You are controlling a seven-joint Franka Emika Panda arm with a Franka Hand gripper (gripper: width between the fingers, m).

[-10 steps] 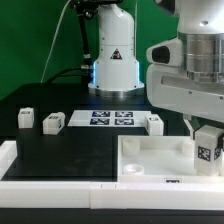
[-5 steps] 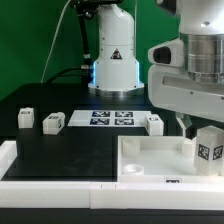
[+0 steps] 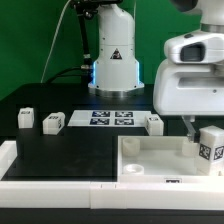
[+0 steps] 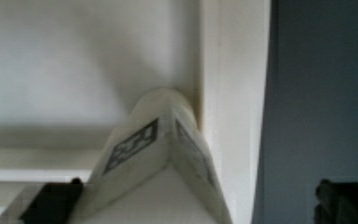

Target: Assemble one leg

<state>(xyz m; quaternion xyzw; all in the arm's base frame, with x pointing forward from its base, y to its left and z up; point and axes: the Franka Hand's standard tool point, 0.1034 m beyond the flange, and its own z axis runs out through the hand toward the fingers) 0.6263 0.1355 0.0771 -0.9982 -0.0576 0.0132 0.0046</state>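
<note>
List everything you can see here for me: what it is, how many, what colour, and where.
leg: one, white with a black-and-white tag, upright in the tray's corner at the exterior view's right
tray: one, white, front of the table
small blocks: three, white, on the table behind the tray
marker board: one, white with black tags, flat, mid-table
table: one, black
backdrop: one, green, behind
arm: one, white, above the leg
tool: one, dark fingers, open either side of the leg
</note>
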